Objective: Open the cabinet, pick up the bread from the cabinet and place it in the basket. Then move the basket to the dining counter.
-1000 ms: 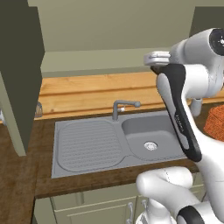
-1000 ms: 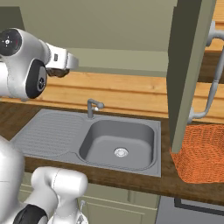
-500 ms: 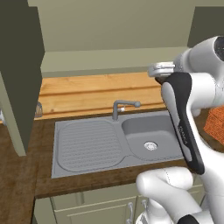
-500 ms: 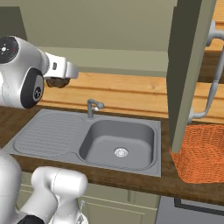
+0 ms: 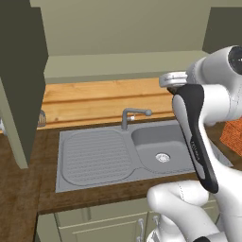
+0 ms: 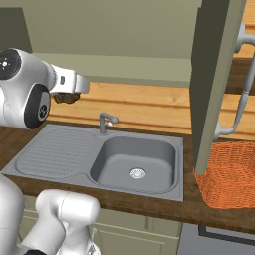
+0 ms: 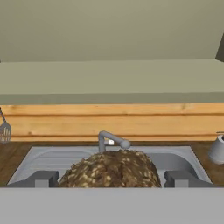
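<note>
The bread (image 7: 111, 168), a dark brown seeded lump, sits between my two fingertips, so my gripper (image 7: 111, 178) is shut on it. From the right base view the gripper (image 6: 67, 95) hangs above the sink's drainboard with the bread (image 6: 63, 98) under the hand. The gripper (image 5: 171, 85) also shows beside the upper arm. The cabinet stands open, one door (image 5: 21, 85) swung out at left and the other door (image 6: 214, 74) with its silver handle (image 6: 240, 89) at right. The orange basket (image 6: 226, 172) rests on the worktop below that door. The dining counter is out of view.
A grey sink (image 6: 134, 159) with a drainboard (image 5: 92, 153) and a tap (image 6: 105, 121) lies under the hand. A light wood ledge (image 5: 104, 101) runs behind it. A slotted spatula and a grey cup (image 7: 216, 148) stand at the sides.
The hand with the bread has come down a little over the sink's left side. Doors and basket are as before.
</note>
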